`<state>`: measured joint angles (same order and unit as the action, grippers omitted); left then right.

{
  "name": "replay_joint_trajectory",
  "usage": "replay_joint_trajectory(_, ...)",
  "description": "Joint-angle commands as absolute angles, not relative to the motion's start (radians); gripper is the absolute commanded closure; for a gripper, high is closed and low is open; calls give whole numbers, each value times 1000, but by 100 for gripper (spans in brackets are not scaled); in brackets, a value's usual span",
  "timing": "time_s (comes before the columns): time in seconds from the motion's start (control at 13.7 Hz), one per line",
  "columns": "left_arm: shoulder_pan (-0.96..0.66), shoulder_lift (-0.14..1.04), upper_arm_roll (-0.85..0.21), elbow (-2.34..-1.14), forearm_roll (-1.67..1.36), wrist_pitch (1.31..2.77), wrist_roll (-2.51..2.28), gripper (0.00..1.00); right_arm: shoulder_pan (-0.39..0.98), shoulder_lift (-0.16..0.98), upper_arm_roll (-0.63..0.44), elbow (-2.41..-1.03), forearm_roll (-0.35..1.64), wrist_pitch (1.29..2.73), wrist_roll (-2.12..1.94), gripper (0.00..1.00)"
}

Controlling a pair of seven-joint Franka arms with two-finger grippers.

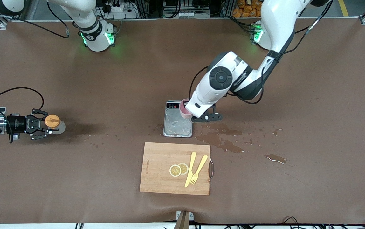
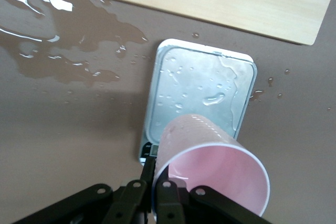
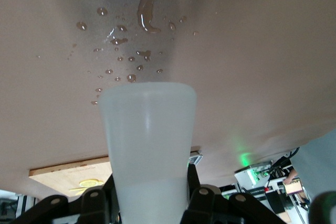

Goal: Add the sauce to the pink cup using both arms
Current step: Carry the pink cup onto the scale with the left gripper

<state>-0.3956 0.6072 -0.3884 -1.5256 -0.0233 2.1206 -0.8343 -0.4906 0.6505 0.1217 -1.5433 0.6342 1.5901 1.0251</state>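
At the tabletop (image 1: 74, 79) edge toward my right arm's end, my right gripper (image 1: 47, 124) clamps the sauce (image 1: 54, 123) upright, well apart from the pink cup (image 1: 184, 108) (tilted over the scale (image 1: 177, 122)), pinched in my left gripper (image 2: 155, 192).

The small translucent whitish squeeze bottle (image 3: 148, 145) sits clamped between the black fingers (image 3: 100, 203) of the right gripper (image 3: 149, 203), above the brown table covering (image 3: 262, 51) dotted with liquid drops (image 3: 149, 9); a light wooden cutting board's (image 3: 68, 177) corner shows
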Motion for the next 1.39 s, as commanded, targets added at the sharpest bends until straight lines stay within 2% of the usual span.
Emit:
replay_joint_trajectory(0.0,-486,704,-306,-1439,-11,2129,-865,100,-448,580,110,-1615,617,1637,1080,50)
replay_joint_trajectory(0.22,-551,738,-230,-1439,-14,2219,-906,100,-399,552,109,-1637,611,1677,1146,50)
replay_joint_trajectory(0.51,-558,776,-229,-1417,-14,2313,-948,100,-339,511,109,-1657,583,1716,1230,50)
replay_joint_trajectory(0.95,-577,769,-229,-1417,-14,2315,-960,100,-246,439,109,-1667,514,1738,1432,51)
replay_joint_trajectory(1.03,-577,765,-230,-1417,-21,2315,-962,81,-230,422,109,-1687,505,1749,1465,51)
replay_joint_trajectory(1.1,-577,758,-229,-1419,-11,2313,-960,10,-224,407,109,-1709,505,1773,1477,51)
replay_joint_trajectory(1.17,-578,749,-229,-1419,-8,2313,-953,0,-215,394,110,-1732,505,1788,1486,51)
replay_joint_trajectory(1.32,-569,732,-230,-1422,-6,2306,-953,0,-195,382,109,-1741,500,1798,1520,51)
